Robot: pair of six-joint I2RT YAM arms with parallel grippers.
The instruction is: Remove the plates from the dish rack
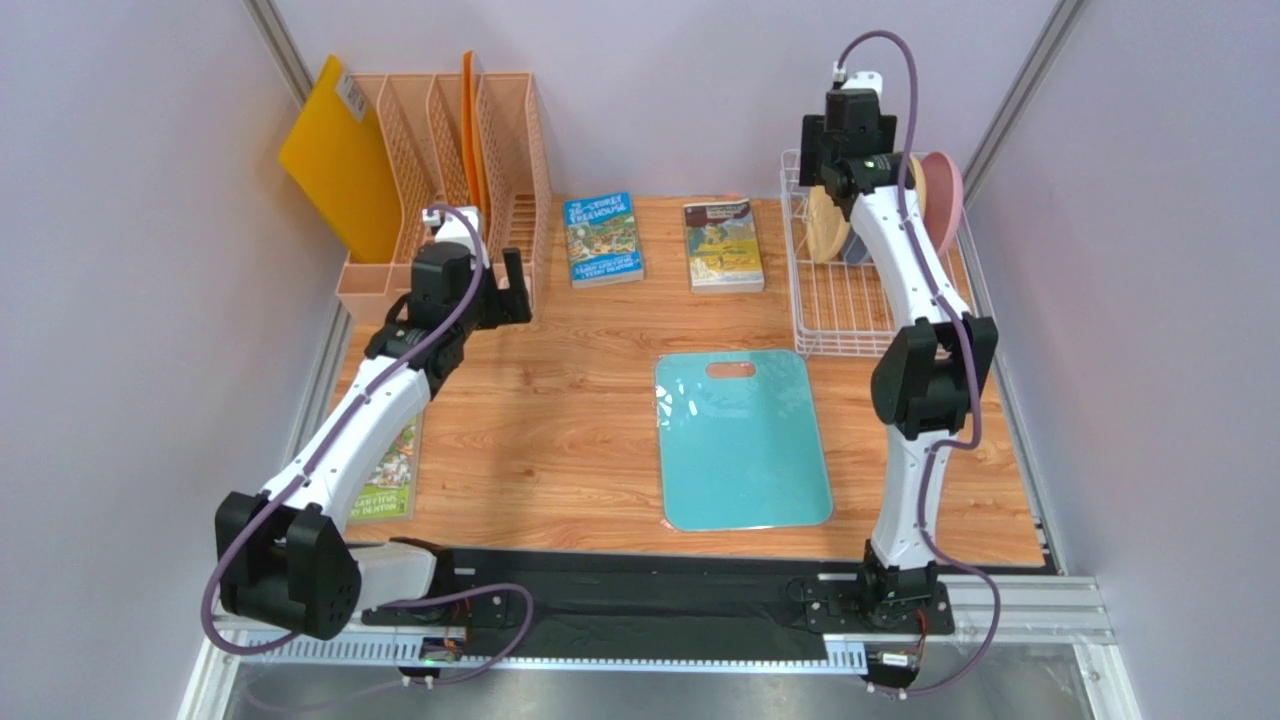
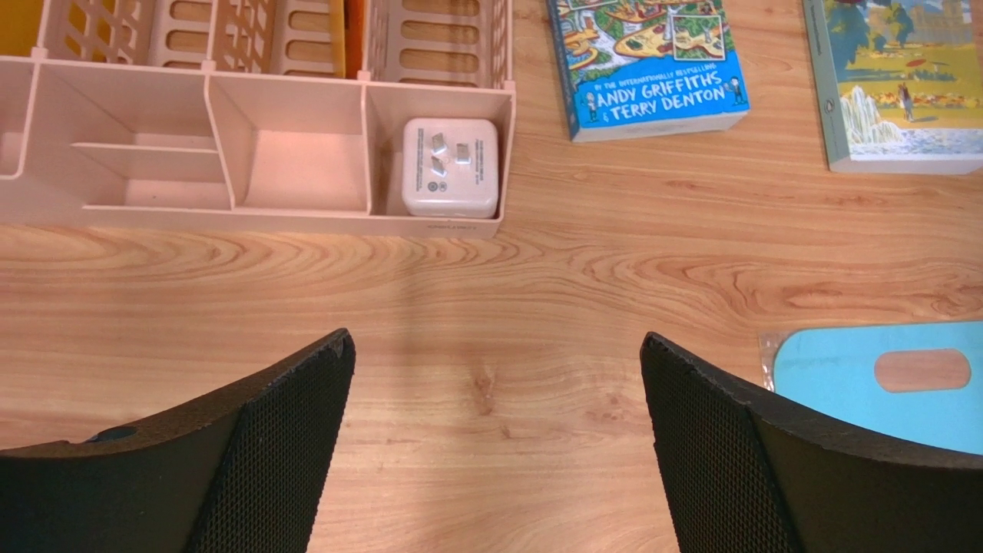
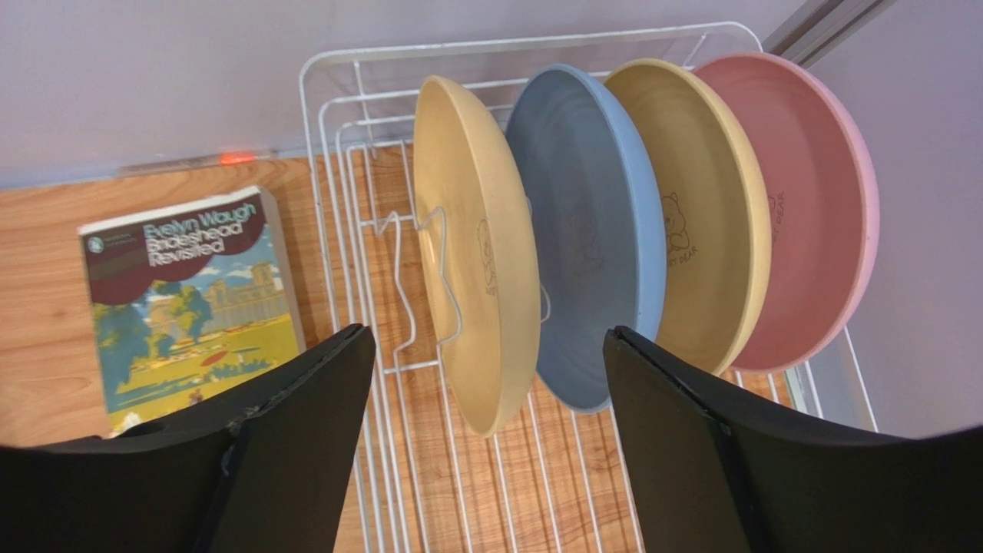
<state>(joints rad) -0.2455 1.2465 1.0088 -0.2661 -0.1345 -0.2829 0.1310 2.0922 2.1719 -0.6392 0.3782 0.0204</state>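
Two arms show from above: the left claw (image 1: 484, 285) hangs just in front of one peach organizer (image 1: 451, 150) at the far left, and the right claw (image 1: 845, 177) is over the one white rack (image 1: 842, 323) at the far right. From here the arm hides most of the plates; I can pick out only a pink plate (image 1: 947, 188) and a cream plate (image 1: 824, 225). One teal board (image 1: 741, 438) lies flat mid-table, and I count three books: two side by side at the far edge (image 1: 603, 239) (image 1: 723, 245), and one under the left arm (image 1: 388, 477). On the left wrist view, the fingers are spread wide over bare wood with nothing between them; one white plug block (image 2: 450, 168) sits in an organizer compartment. On the right wrist view, four plates stand on edge in the rack, left to right cream, blue (image 3: 594, 230), tan (image 3: 692, 207) and pink. The right claw's fingers are apart, straddling the lower rims of cream and blue, pinching neither.
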